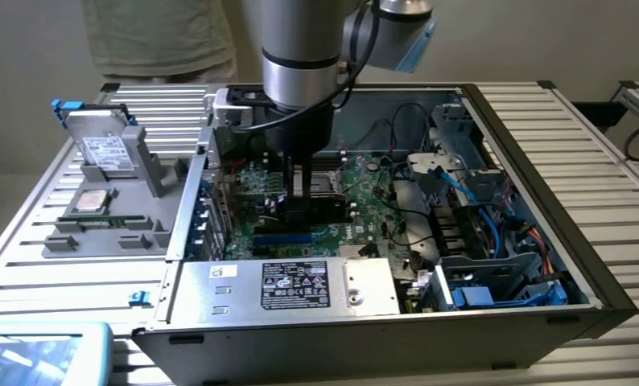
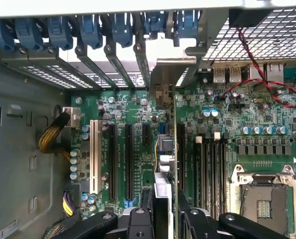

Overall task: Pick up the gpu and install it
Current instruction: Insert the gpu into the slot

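My gripper is lowered into the open computer case, over the green motherboard. It is shut on the gpu, which hangs upright and dark below the fingers. In the wrist view the gripper holds the gpu edge-on between two black fingers. The card's silver end bracket reaches toward the case's rear slot openings. The card's lower edge runs along beside a black expansion slot; whether it touches the slot I cannot tell.
A grey parts tray on the exterior view's left holds a silver hard drive and a memory stick. The power supply, blue cables, CPU socket and blue slot clips surround the slot. A person stands behind.
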Robot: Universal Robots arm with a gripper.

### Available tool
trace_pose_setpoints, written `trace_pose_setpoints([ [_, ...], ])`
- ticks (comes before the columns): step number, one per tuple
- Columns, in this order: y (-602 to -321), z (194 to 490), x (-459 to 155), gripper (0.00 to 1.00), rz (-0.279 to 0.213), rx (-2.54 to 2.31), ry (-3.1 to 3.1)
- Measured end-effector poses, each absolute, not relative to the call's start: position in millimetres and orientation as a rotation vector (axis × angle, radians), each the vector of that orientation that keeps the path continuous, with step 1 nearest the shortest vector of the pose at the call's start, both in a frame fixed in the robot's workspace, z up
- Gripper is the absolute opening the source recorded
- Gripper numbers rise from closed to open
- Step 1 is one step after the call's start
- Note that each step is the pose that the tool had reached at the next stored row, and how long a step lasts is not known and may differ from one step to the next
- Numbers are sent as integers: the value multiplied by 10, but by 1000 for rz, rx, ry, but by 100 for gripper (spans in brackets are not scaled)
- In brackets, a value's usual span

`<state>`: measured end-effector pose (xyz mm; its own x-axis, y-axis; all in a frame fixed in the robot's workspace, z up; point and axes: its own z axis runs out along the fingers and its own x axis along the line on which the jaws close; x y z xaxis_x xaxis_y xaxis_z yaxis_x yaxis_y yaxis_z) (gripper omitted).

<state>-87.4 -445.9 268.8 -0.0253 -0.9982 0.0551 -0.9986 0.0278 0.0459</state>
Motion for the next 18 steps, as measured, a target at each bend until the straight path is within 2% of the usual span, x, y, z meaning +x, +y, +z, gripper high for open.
trace_pose_setpoints([
  [18, -4520, 2548, -1001, 29, -26, 2156, -2213],
])
